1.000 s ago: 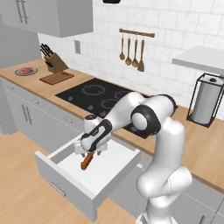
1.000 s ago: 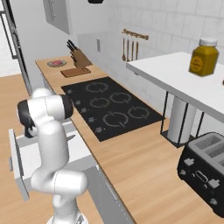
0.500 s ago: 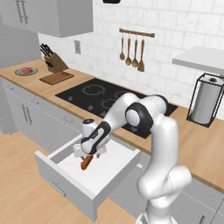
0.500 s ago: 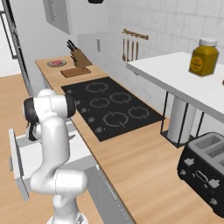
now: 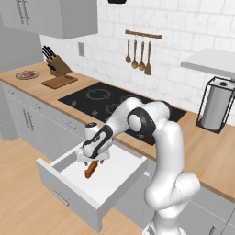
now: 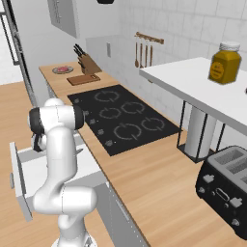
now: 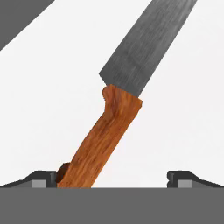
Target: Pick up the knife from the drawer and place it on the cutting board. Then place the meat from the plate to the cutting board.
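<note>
Orange-red-handled knife (image 7: 103,140) flat in the open white drawer (image 5: 69,186); meat (image 5: 27,73) on plate (image 5: 20,76) beside cutting board (image 5: 59,81).

Bright, even, soft rendered light

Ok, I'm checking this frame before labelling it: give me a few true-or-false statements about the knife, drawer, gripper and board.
1. The drawer is pulled open. True.
2. The knife lies on the cutting board. False: it lies on the drawer's white floor.
3. The gripper is open, its fingertips either side of the handle's end. True.
4. The meat is on the cutting board. False: it sits on the plate beside the board.
5. The gripper has lifted the knife clear of the drawer. False: the knife lies flat, ungripped.
</note>
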